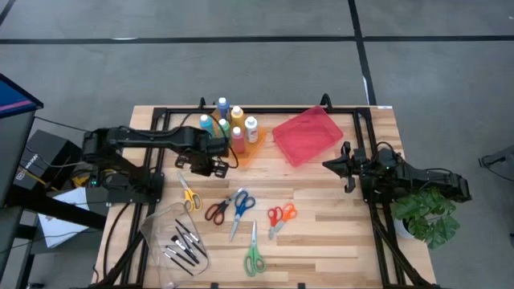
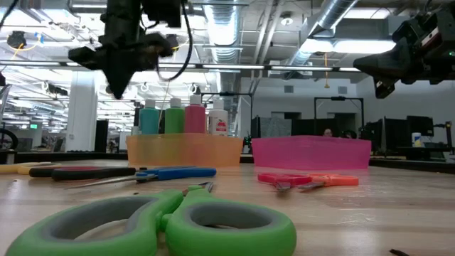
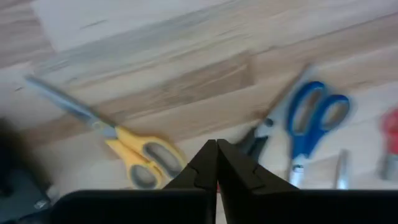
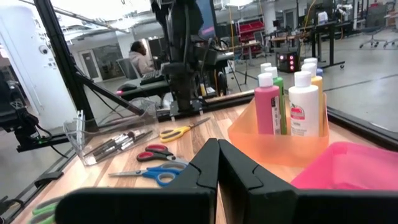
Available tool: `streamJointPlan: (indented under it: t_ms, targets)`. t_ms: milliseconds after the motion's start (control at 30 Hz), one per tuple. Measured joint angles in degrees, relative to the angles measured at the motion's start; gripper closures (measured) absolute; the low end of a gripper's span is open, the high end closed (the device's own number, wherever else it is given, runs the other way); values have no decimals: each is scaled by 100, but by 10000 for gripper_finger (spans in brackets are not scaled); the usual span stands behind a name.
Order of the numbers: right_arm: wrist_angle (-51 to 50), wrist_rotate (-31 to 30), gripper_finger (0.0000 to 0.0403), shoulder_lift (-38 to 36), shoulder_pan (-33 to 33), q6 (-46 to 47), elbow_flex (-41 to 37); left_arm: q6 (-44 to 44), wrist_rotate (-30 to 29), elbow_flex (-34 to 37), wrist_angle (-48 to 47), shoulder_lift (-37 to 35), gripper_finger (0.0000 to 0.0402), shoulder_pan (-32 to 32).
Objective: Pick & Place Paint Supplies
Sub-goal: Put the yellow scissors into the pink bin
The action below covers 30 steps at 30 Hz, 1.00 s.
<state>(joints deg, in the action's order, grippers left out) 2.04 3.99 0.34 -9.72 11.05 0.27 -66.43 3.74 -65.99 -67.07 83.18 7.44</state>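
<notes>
Several paint bottles (image 1: 229, 127) stand upright in an orange tray (image 1: 250, 149) at the table's far middle. Yellow scissors (image 1: 189, 195), red-and-black scissors (image 1: 215, 211), blue scissors (image 1: 241, 204), orange scissors (image 1: 282, 215) and green scissors (image 1: 254, 258) lie flat on the wood. Dark brushes (image 1: 183, 245) lie in a clear tray (image 1: 157, 228) near the front left. My left gripper (image 3: 216, 152) hangs shut and empty, pointing down, above the bare wood between the yellow scissors (image 3: 140, 160) and the blue scissors (image 3: 314, 121). My right gripper (image 4: 217, 152) waits shut at the table's right side.
A red tray (image 1: 309, 135) sits right of the orange tray at the far side. A black frame (image 1: 265, 110) runs along the table's far edge and down both sides. A plant (image 1: 426, 213) stands off the right edge. Bare wood lies at the front right.
</notes>
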Motion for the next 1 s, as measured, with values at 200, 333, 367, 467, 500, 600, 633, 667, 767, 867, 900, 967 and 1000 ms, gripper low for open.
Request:
streamJointPlan:
  t_ms: [200,333,367,467,500,600,633,667,767,867,900,967,1000]
  targets:
    - [-34,0,403,5,-2,0,-2,4,-27,-275,-1224,829,400,-27]
    - [-29,2,403,0,0,0,-2,-46,-34,-279,-1000,1026,389,-39]
    - [-29,0,403,-2,0,1,0,-116,-34,-286,-879,1055,384,-39]
    - [-34,0,403,0,-1,0,-1,-155,-32,-285,-528,1069,365,-39]
    - [-48,0,403,0,-2,0,-2,-155,-32,-284,-439,1073,356,-53]
    - [-40,0,403,8,-2,0,-2,-160,-78,-280,-403,1088,324,-166]
    - [-58,1,403,0,-1,0,-2,-174,-75,-280,-376,1113,312,-215]
    - [-41,2,403,-3,-1,0,-2,-201,-75,-267,-345,1119,300,-259]
    - [-51,0,403,4,-2,0,0,-521,-73,-189,-341,1106,261,-411]
    - [-56,0,403,2,-2,0,-2,-979,-6,-47,-328,1106,227,-491]
    - [-51,2,403,1,0,0,-1,-1109,35,23,-290,1106,217,-512]
    - [-35,1,403,0,0,0,-1,-1430,110,176,-92,1108,202,-565]
    - [-36,2,403,1,-2,0,-1,-1589,151,247,64,1108,195,-593]
